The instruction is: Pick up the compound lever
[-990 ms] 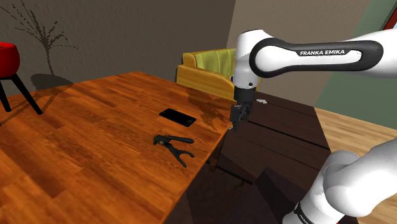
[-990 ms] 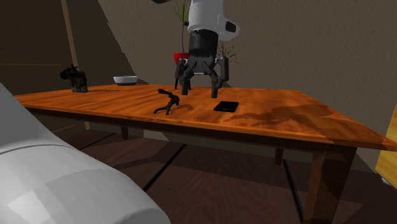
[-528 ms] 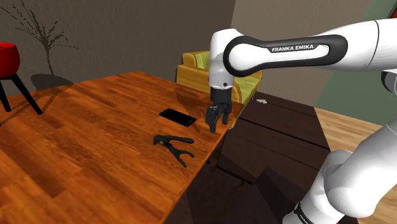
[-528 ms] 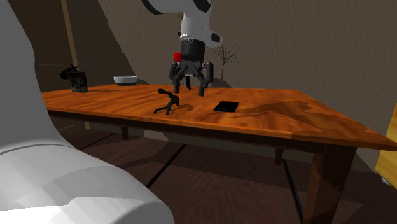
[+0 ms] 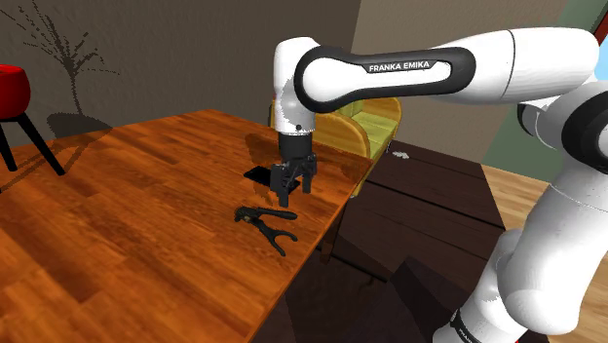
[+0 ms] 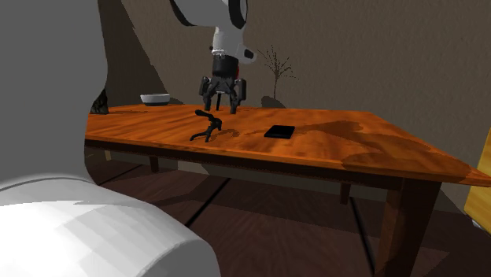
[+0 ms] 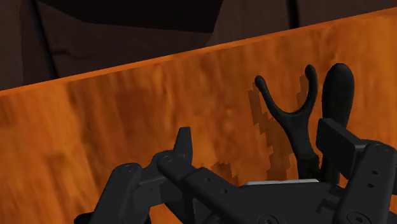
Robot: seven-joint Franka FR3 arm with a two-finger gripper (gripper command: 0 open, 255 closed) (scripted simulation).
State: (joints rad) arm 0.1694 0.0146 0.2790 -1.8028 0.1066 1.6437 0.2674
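Hand [image 5: 291, 187] released, fingers apart, above counter [image 5: 127, 224]. Compound lever [image 5: 265, 220] lies just toward shoulder view's lower left of it, long axis diag., fork toward counter edge.

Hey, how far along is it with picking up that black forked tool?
Done: the black gripper hangs open, close above the black fork-handled tool lying on the wooden table. In hand: lining up. In the wrist view the tool sits off to one side, not centred under the gripper. Left: lower, close, lift.
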